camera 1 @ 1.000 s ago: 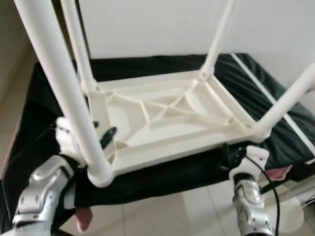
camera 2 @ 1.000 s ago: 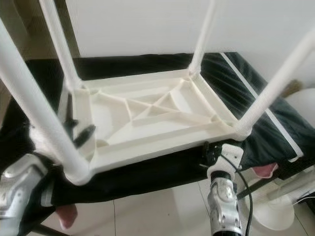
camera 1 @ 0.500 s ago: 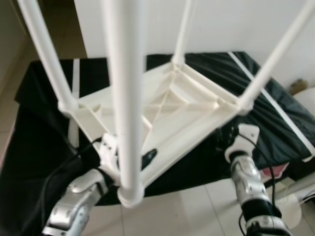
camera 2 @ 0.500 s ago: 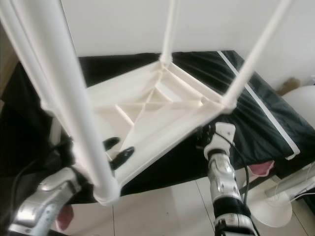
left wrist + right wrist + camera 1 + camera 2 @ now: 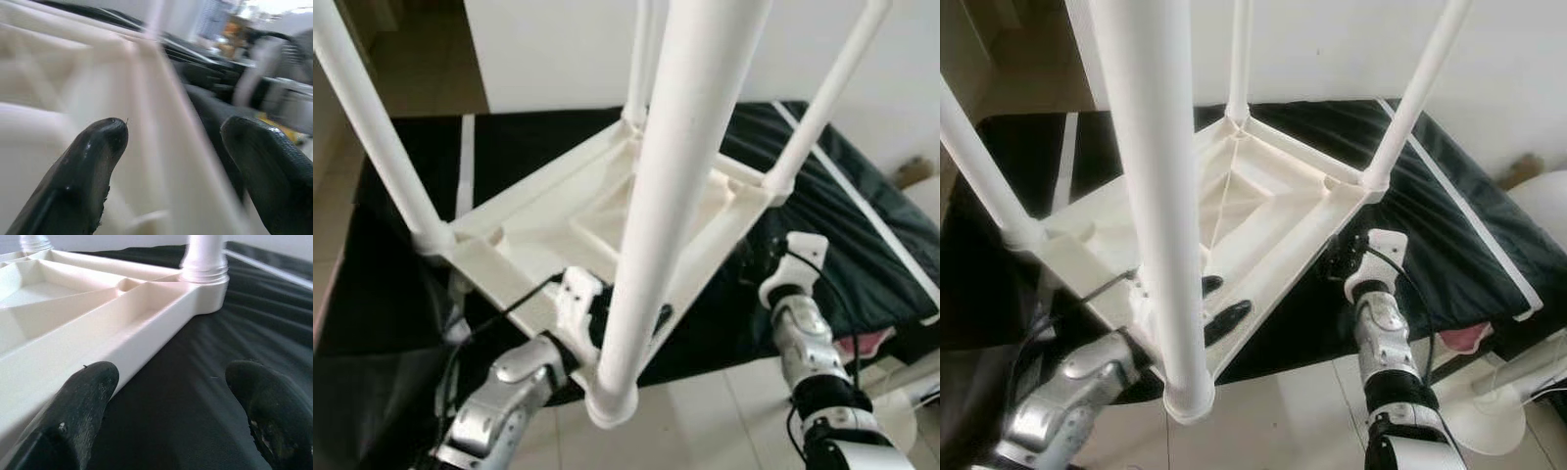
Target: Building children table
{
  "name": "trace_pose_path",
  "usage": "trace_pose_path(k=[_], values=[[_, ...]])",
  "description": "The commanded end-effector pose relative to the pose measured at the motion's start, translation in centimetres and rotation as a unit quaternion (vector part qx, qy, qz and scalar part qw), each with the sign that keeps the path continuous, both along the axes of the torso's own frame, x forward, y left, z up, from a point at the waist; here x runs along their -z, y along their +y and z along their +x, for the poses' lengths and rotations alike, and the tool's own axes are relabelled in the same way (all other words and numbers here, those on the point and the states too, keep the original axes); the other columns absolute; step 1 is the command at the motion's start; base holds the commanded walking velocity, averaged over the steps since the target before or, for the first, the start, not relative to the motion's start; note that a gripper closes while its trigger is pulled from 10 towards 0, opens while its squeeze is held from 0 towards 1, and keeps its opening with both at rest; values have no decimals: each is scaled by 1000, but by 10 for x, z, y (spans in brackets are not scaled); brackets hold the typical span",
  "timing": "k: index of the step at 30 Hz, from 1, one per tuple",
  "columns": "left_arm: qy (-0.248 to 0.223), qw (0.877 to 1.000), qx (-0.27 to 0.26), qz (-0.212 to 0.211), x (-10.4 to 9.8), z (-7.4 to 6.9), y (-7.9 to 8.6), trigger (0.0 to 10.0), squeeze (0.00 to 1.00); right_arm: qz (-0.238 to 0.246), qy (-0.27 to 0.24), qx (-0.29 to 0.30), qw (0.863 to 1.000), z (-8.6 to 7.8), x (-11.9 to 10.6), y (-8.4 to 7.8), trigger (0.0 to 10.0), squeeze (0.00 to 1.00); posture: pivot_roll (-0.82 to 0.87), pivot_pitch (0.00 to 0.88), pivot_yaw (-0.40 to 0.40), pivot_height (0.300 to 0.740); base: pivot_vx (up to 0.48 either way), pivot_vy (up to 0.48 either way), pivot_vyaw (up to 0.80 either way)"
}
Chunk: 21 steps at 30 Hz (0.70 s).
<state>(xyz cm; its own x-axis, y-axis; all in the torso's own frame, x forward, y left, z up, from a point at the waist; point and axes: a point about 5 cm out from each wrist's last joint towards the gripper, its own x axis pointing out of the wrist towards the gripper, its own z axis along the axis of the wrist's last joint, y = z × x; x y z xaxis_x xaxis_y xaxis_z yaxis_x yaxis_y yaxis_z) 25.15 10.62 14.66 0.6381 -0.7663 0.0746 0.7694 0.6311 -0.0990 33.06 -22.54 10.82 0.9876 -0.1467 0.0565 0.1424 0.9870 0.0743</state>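
The white plastic children table (image 5: 558,211) lies upside down on a black cloth (image 5: 391,284), its four legs pointing up. The nearest leg (image 5: 675,176) rises close to the camera from the front corner. Next to that corner, my left gripper (image 5: 1222,300) is astride the table's rim, one finger inside the underside and one outside; in the left wrist view the rim (image 5: 166,161) runs between its fingers. My right gripper (image 5: 1337,264) is open beside the right-hand rim; one finger (image 5: 83,401) is close to the rim (image 5: 122,347), the other over the cloth.
The cloth-covered surface ends at the front over a tiled floor (image 5: 1302,421). A white round base (image 5: 1518,411) and a pink object (image 5: 1459,338) sit low at the right. A white wall (image 5: 558,49) stands behind.
The table has turned so the front-left corner and its leg swung toward the middle and closer to me. My left gripper moved right with that corner; the right gripper moved forward along the rim.
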Motion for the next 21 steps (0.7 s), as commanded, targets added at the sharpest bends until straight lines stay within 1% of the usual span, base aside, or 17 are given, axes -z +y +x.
trace_pose_path(k=[1, 2, 4, 6, 7, 9, 10, 11, 13, 16, 18, 19, 20, 21], values=[[-7, 1000, -8, 5, 0, 2, 7, 10000, 0, 6, -6, 11, 1000, -4, 1, -7, 10000, 0, 70, 72, -68, 740, 0, 0, 0], [-11, 1000, -12, 7, -2, 3, 12, 10000, 0, 5, -8, 12, 1000, -5, 1, -9, 10000, 0, 70, 72, -68, 740, 0, 0, 0], [-25, 999, -14, 18, -9, 3, 30, 10000, 0, -5, -6, 5, 1000, -10, 4, -13, 10000, 0, 65, 72, -72, 740, 0, 0, 0], [-32, 999, -12, 23, -13, 4, 40, 10000, 0, -10, -1, -1, 1000, -14, 6, -15, 10000, 0, 69, 69, -76, 740, 0, 0, 0], [-32, 999, -11, 24, -15, 4, 42, 10000, 0, -10, 1, -2, 1000, -15, 7, -16, 10000, 0, 69, 69, -76, 740, 0, 0, 0], [-35, 998, 10, 43, -17, 1, 43, 10000, 0, -11, 5, -2, 1000, -18, 8, -18, 10000, 0, 69, 68, -75, 740, 0, 0, 0], [-33, 998, 31, 49, -18, -3, 43, 10000, 0, -10, 6, -4, 1000, -19, 8, -19, 10000, 0, 66, 69, -76, 740, 0, 0, 0], [-33, 998, 31, 49, -18, -3, 43, 10000, 0, -10, 6, -4, 1000, -19, 8, -19, 10000, 0, 66, 69, -76, 740, 0, 0, 0], [-31, 997, 62, 46, -20, -11, 42, 10000, 0, -13, 10, -20, 1000, -20, 8, -13, 10000, 0, 64, 69, -75, 740, 0, 0, 0], [-30, 996, 72, 42, -22, -13, 41, 10000, 0, -13, 11, -30, 999, -20, 8, -10, 10000, 0, 62, 72, -74, 740, 0, 0, 0], [-24, 996, 82, 35, -22, -16, 38, 10000, 0, -22, 15, -41, 999, -18, 9, -4, 10000, 0, 62, 72, -74, 740, 0, 0, 0], [-23, 995, 86, 34, -22, -18, 35, 10000, 0, -35, 16, -49, 998, -18, 9, 1, 10000, 0, 62, 79, -74, 740, 0, 0, 0], [-23, 995, 86, 34, -22, -18, 35, 10000, 0, -35, 16, -49, 998, -18, 9, 1, 10000, 0, 62, 79, -74, 740, 0, 0, 0], [-20, 995, 89, 30, -21, -19, 31, 10000, 0, -43, 16, -59, 997, -18, 10, 6, 10000, 0, 63, 79, -75, 740, 0, 0, 0]])
